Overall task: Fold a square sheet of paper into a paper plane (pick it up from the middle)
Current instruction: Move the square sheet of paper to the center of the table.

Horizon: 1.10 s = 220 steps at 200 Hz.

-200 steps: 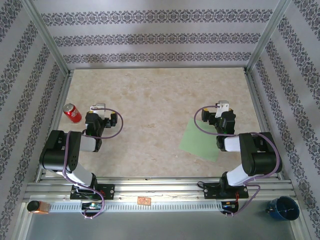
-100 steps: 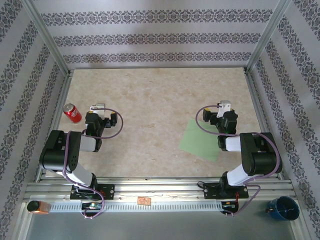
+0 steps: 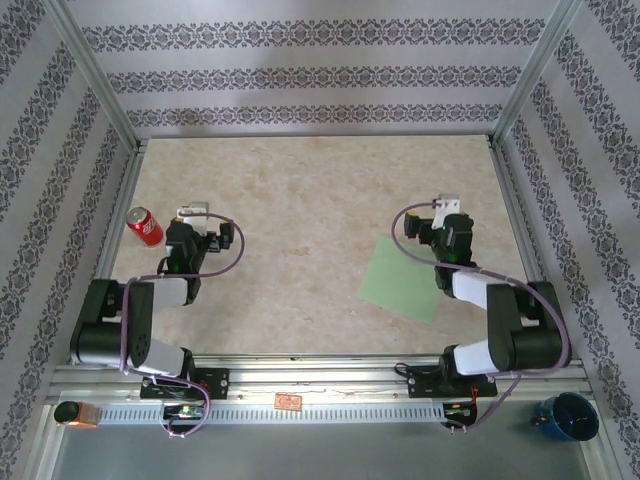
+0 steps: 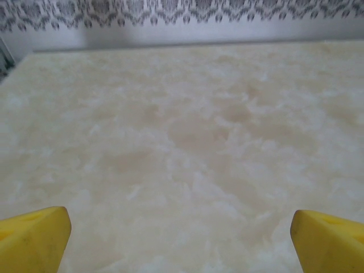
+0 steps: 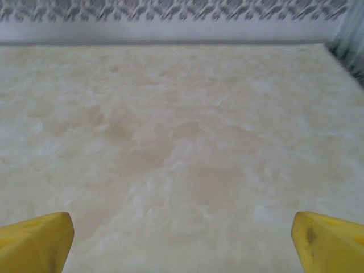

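Observation:
The square sheet of paper [image 3: 403, 280], light green, lies flat and unfolded on the table at the right. Its right edge runs under my right arm. My right gripper [image 3: 449, 207] hovers beyond the sheet's far right corner, open. In the right wrist view its yellow fingertips [image 5: 35, 241] stand far apart over bare table, the right gripper [image 5: 182, 244] holding nothing. My left gripper [image 3: 192, 213] is open at the left, beside the red can. In the left wrist view its fingertips [image 4: 33, 238] flank bare tabletop, the left gripper [image 4: 182, 242] empty. The paper plane is out of view.
A red soda can [image 3: 145, 227] lies just left of the left gripper. The beige marbled table [image 3: 320, 190] is walled by patterned panels and metal posts. A blue cup [image 3: 566, 416] sits off the table at the near right.
Both arms have risen a little. The right gripper has stayed beyond the sheet's corner. The left gripper has barely shifted. The paper has not moved.

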{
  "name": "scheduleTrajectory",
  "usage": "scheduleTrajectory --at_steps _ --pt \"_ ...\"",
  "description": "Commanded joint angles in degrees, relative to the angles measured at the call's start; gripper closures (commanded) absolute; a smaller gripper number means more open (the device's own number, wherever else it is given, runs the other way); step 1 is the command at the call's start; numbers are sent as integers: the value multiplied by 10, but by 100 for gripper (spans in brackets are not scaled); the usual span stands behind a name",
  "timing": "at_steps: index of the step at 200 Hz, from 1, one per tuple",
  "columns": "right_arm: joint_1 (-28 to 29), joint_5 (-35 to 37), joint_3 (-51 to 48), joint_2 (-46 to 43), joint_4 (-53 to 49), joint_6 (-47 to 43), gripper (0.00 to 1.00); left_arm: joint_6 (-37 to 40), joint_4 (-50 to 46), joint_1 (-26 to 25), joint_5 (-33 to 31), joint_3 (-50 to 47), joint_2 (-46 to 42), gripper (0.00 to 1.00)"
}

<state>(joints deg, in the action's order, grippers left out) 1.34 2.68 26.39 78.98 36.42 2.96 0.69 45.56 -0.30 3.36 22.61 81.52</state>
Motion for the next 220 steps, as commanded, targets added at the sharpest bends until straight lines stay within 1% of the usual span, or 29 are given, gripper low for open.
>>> scheduleTrajectory --at_steps 1,6,12,18,23,31,44,51,67,76,89,94,107,119,136,150,168,183,201,220 --pt "-2 84 59 -68 -190 65 2 -8 -122 2 12 53 -54 1" --pt "-4 84 69 -83 -226 78 2 -31 -145 1 0 61 -66 1" --pt "-7 67 83 -102 -273 86 2 -57 -166 1 -8 71 -81 1" --pt "-11 42 100 -117 -319 90 2 -75 -184 1 -6 78 -97 1" --pt "-13 23 114 -126 -355 91 2 -85 -195 2 8 84 -107 1" --pt "-17 -5 135 -137 -408 101 2 -97 -202 1 44 88 -124 1" --pt "-21 -28 163 -151 -484 144 2 -125 -222 2 120 97 -146 1" --pt "-25 -56 172 -157 -513 167 2 -145 -230 2 158 100 -154 1" --pt "-32 -112 174 -180 -540 223 2 -206 -246 3 230 102 -173 1" --pt "-36 -138 148 -201 -535 259 2 -248 -254 3 253 99 -179 1" --pt "-49 -202 104 -228 -509 303 2 -299 -255 3 287 100 -171 1" --pt "-52 -212 97 -233 -518 318 2 -319 -262 4 304 105 -165 1" --pt "-52 -232 96 -234 -552 323 2 -357 -296 2 350 125 -146 0" --pt "-52 -240 96 -229 -587 325 2 -373 -308 -7 385 130 -136 0" --pt "-51 -239 83 -223 -607 336 2 -371 -327 -32 368 120 -151 0" --pt "-50 -228 72 -212 -614 343 2 -351 -377 -60 330 123 -167 0" --pt "-50 -225 70 -183 -623 343 2 -323 -442 -109 280 135 -179 0" --pt "-45 -229 68 -157 -616 342 2 -306 -472 -152 250 139 -184 0" --pt "-37 -225 71 -125 -609 340 2 -301 -489 -187 219 138 -187 0" --pt "-20 -224 82 -96 -607 333 2 -304 -491 -202 201 132 -189 0"
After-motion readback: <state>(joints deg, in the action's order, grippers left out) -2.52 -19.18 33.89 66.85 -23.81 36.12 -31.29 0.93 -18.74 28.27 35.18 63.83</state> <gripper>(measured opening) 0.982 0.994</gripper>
